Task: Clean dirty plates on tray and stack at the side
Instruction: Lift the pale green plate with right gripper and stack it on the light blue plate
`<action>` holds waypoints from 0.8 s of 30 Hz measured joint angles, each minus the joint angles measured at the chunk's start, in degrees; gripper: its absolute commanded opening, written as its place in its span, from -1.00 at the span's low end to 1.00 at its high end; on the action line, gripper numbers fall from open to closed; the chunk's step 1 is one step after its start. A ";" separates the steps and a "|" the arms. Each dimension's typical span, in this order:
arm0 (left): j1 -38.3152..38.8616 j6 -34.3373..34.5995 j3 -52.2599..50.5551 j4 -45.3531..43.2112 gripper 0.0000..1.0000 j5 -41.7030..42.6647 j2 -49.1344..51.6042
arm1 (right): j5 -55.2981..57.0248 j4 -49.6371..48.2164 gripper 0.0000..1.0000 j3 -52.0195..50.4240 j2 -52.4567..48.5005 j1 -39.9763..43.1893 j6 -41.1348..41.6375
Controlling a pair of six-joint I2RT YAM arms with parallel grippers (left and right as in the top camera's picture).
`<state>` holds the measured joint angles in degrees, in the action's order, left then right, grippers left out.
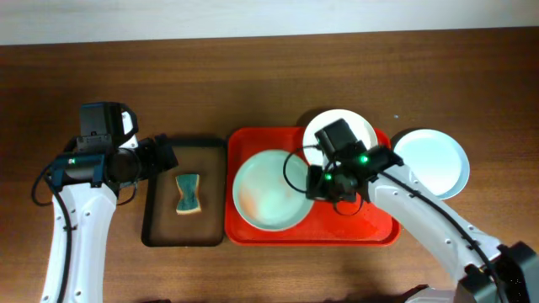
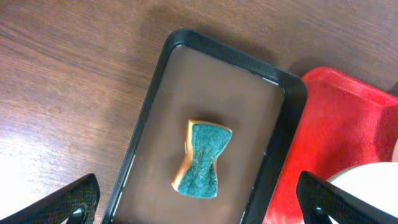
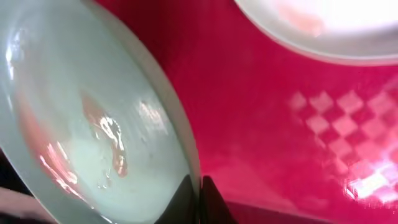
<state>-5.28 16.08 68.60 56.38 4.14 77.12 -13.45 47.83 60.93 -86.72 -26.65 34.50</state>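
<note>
The red tray (image 1: 379, 227) has the pale green plate (image 1: 265, 192) in the air above its left part and holds the white plate (image 1: 358, 128) at its back right. The green plate (image 3: 81, 124) has a red smear and is tilted. My right gripper (image 1: 318, 183) is shut on the green plate's right rim (image 3: 198, 190). The white plate (image 3: 323, 25) shows a faint red smear. The pale blue plate (image 1: 434, 162) sits on the table right of the tray. My left gripper (image 2: 199, 205) is open above the black tray (image 2: 155, 112), near a blue sponge (image 2: 204, 160), apart from it.
The black tray with a brown floor (image 1: 160, 210) stands left of the red tray and holds the blue and tan sponge (image 1: 188, 194). Brown wooden table (image 1: 253, 76) lies all around. The red tray's corner (image 2: 348, 118) shows in the left wrist view.
</note>
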 measured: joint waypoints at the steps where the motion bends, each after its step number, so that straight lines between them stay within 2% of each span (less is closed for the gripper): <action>1: 0.00 0.00 0.00 -0.07 0.98 0.00 0.00 | 0.07 2.34 -0.92 3.50 0.11 0.00 -0.02; 3: 0.00 0.00 0.00 -0.02 0.98 0.00 0.00 | 0.26 2.82 -0.92 9.42 0.22 0.00 0.00; 6: 0.00 0.00 0.00 -0.02 0.98 0.00 0.00 | 2.32 0.50 -0.92 10.12 -0.39 -0.02 1.18; 8: 0.00 0.00 0.00 -0.02 0.98 0.00 0.00 | 3.32 -3.04 -0.92 10.16 -5.42 -0.85 1.53; 10: 0.00 0.00 0.00 0.00 0.99 0.02 0.00 | 6.88 -9.44 -0.92 10.27 -9.94 -5.44 1.75; 12: 0.00 0.02 -0.02 -4.72 0.98 -0.11 0.00 | 9.99 -14.88 -0.92 10.27 -12.33 -9.90 2.49; 14: -1.09 0.02 0.09 -4.70 0.98 0.15 -0.22 | 12.79 -18.29 -0.92 10.27 -12.90 -12.57 2.99; 18: -16.68 0.63 0.35 -1.03 0.98 1.68 -2.99 | 24.59 -24.85 -0.92 10.32 -12.90 -17.55 3.08; 20: -17.64 0.68 0.35 -0.50 0.98 1.99 -2.99 | 31.67 -29.90 -0.92 10.34 -12.90 -20.35 2.29; 24: -17.64 0.66 0.35 -0.42 0.99 2.19 -2.99 | 48.78 -32.87 -0.92 13.14 -12.94 -25.94 -8.96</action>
<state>-22.92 16.73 68.95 55.96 6.33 74.13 35.33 14.96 74.06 -99.66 -52.60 25.54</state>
